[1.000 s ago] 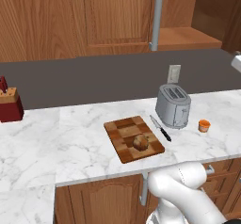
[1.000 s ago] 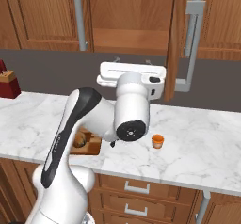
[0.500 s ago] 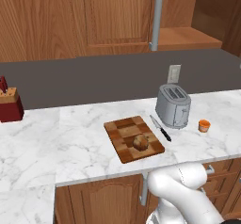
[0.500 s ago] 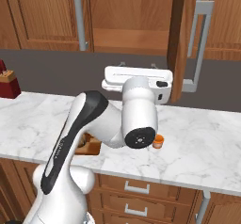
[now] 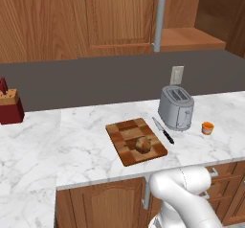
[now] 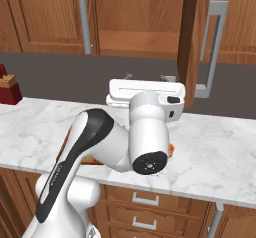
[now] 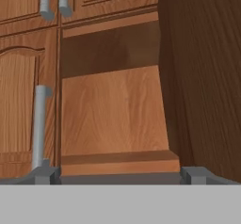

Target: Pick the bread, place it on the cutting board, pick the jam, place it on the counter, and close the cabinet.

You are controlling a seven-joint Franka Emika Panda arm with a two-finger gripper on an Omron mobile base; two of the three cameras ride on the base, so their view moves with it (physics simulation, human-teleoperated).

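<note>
The bread (image 5: 143, 144) lies on the checkered cutting board (image 5: 129, 132) on the marble counter (image 5: 91, 150). The orange jam (image 5: 207, 128) stands on the counter right of the toaster; in the right base view only an orange sliver of the jam (image 6: 172, 148) shows behind my arm. My gripper (image 6: 148, 77) is raised in front of the cabinet (image 6: 135, 12), pointing into its opening, just left of the open door (image 6: 192, 32). In the hand view my gripper (image 7: 121, 176) is open, fingertips (image 7: 47, 175) wide apart with nothing between them, facing the cabinet shelf (image 7: 115, 115) and door (image 7: 202, 77).
A silver toaster (image 5: 176, 107) and a black-handled knife (image 5: 163, 130) sit between the board and the jar. A dark red knife block (image 5: 9, 108) stands at the far left. The open door's grey bar handle (image 6: 212, 47) juts out on the right.
My hand has shifted slightly right toward the open door, leaving the left base view. The forearm has swung lower and nearer the right camera, covering most of the jar.
</note>
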